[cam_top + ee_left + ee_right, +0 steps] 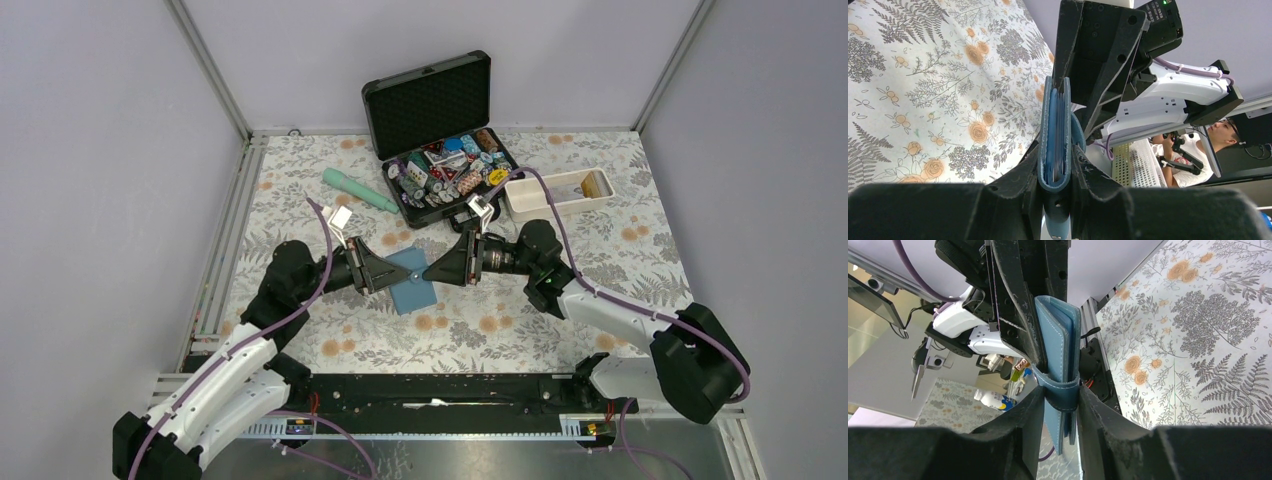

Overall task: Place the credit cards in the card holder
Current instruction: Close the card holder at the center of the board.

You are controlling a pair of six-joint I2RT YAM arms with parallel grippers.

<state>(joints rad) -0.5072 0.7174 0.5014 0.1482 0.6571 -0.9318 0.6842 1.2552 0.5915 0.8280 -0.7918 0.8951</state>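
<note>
Near the middle of the flower-patterned table [560, 300], the two black arms meet head-on from left and right. Between them hangs the small teal-blue folding card holder [412, 288], lifted off the cloth. It lies flat, with its broad faces level with the table. Its long axis runs from near to far, and the near end leans a little to the right.

The left gripper [392, 272] is clenched on the left long edge of the holder. The right gripper [432, 272] is part open around the opposite right edge, with one finger on each side.

The top view gives only the flat blue rectangle. The left wrist view shows the holder [1055, 135] edge-on, with its rounded folded back sitting between the fingers of that gripper [1055, 172]. Several thin lighter-blue leaves are pressed together inside. Whether cards sit among them cannot be told.

The right wrist view shows the other edge of the holder [1060, 335]. There a darker teal strap [1060, 392] wraps around the edge, just where the right gripper's part-open fingers straddle it.

Farther away, to the left, a mint-green cylinder [360, 190] lies on the cloth. Behind the arms stands an open black foam-lined case [430, 95], full of small colourful pieces. To its right is a long white plastic tray [530, 205].
</note>
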